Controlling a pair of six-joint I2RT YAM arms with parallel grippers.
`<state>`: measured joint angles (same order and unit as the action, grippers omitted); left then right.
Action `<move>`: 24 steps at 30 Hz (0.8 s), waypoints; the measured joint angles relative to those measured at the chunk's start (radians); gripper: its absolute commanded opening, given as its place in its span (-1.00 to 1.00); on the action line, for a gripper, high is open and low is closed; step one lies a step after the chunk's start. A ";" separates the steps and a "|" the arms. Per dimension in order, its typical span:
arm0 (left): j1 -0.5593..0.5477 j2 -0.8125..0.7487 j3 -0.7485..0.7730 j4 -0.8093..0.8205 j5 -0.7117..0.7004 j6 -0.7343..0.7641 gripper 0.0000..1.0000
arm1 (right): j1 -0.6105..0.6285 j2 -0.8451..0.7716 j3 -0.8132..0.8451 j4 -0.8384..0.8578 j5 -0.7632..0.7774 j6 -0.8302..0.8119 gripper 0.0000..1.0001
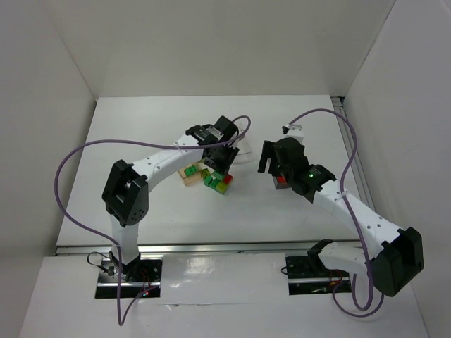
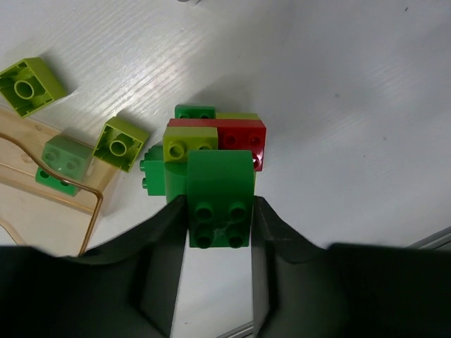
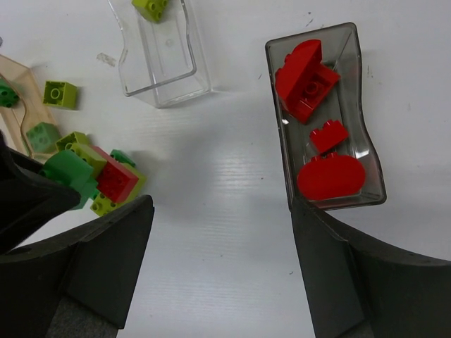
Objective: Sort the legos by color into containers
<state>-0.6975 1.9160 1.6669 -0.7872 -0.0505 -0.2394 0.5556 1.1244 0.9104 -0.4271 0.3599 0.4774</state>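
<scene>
Left gripper clamped a dark green brick between its jaws, with a cluster of bricks touching just ahead. Right gripper jaws stood wide and empty, the tray of red bricks just ahead of one jaw.

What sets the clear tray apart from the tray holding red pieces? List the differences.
The clear tray holds one lime brick; the red-piece tray holds three red pieces. The clear tray is colourless; the red-piece tray has a darker, smoky tint. Both are open-top rectangular trays on the white table.

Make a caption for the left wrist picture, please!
Left gripper holds a dark green lego beside a little lego pile.
</scene>
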 measured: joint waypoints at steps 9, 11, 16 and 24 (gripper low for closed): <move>-0.003 0.005 0.104 -0.047 0.034 -0.011 -1.00 | 0.000 0.000 -0.003 0.022 -0.093 -0.045 0.72; 0.016 0.005 0.143 -0.047 0.097 -0.024 -1.00 | 0.000 -0.003 -0.010 0.035 -0.143 -0.065 0.72; 0.101 -0.018 0.162 -0.029 0.299 -0.043 -1.00 | 0.010 -0.034 -0.056 0.053 -0.208 -0.106 0.72; 0.196 -0.001 0.044 0.064 0.626 -0.051 -1.00 | 0.061 -0.025 -0.060 0.076 -0.294 -0.246 0.72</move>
<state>-0.5018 1.9152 1.7111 -0.7231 0.5755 -0.2901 0.6170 1.0992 0.8505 -0.3508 0.0662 0.2310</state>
